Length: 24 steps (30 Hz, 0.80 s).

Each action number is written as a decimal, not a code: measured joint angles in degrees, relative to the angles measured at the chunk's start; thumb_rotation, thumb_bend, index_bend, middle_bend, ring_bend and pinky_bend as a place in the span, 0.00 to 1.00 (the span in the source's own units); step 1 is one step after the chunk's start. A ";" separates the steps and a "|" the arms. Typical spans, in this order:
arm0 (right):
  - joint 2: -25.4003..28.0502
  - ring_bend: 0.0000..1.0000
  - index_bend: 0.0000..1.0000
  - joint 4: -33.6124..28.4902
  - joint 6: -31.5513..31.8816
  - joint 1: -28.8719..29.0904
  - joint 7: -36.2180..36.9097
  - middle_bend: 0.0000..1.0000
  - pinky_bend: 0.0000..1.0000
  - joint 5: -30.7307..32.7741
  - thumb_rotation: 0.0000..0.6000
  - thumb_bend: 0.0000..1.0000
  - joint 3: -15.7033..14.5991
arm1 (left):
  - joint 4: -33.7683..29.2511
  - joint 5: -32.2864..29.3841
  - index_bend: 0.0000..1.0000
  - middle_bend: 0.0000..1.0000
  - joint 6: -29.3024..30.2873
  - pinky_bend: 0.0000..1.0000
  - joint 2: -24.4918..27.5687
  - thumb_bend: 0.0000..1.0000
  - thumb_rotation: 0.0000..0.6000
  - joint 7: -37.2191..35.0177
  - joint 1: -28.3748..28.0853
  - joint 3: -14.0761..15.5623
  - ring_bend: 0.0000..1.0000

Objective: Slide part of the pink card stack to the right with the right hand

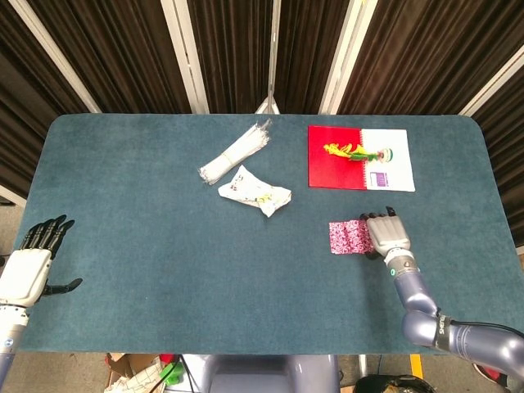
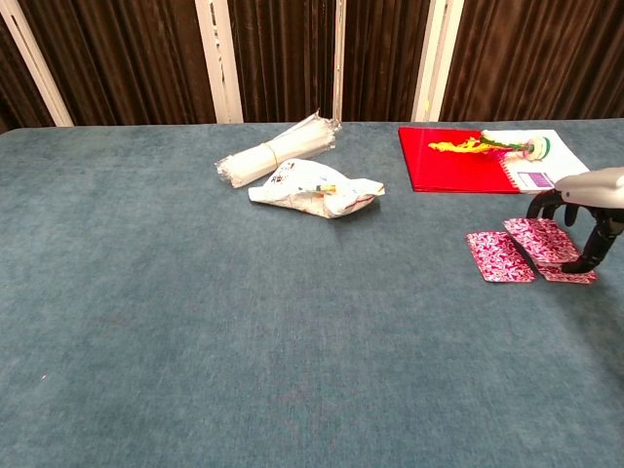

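The pink patterned cards lie at the table's right. One pile (image 1: 342,237) (image 2: 500,256) lies flat. A second part (image 2: 541,240) overlaps that pile's right edge and looks tilted up, with one more card (image 2: 567,277) flat beneath it. My right hand (image 1: 387,233) (image 2: 590,210) arches over this second part, thumb at its near edge and fingertips (image 2: 588,261) down at its far side, pinching it. My left hand (image 1: 37,262) hovers off the table's left edge, holding nothing with fingers apart; the chest view does not show it.
A red and white notebook (image 1: 360,158) (image 2: 487,159) lies just behind the cards. A crumpled white bag (image 1: 255,191) (image 2: 317,190) and a bundle of wrapped white sticks (image 1: 236,152) (image 2: 278,151) sit at mid-table. The table's right edge is close to my right hand.
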 measured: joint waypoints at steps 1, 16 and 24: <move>0.30 0.26 0.44 -0.96 0.31 -0.04 0.07 0.48 0.00 -0.53 1.00 0.31 0.05 | -0.01 0.05 0.00 0.00 0.03 0.00 0.01 0.00 1.00 -0.03 0.02 0.02 0.00; -0.69 0.26 0.44 -10.91 6.69 -0.82 -3.13 0.48 0.00 -6.24 1.00 0.30 -2.13 | 0.38 -0.07 0.00 0.00 -0.17 0.00 0.06 0.00 1.00 -1.05 -0.04 -0.12 0.00; -2.47 0.24 0.35 -13.82 10.87 -2.83 -5.89 0.45 0.00 -12.07 1.00 0.30 -6.04 | 0.40 0.32 0.00 0.00 0.24 0.00 0.07 0.00 1.00 -1.31 0.07 -0.11 0.00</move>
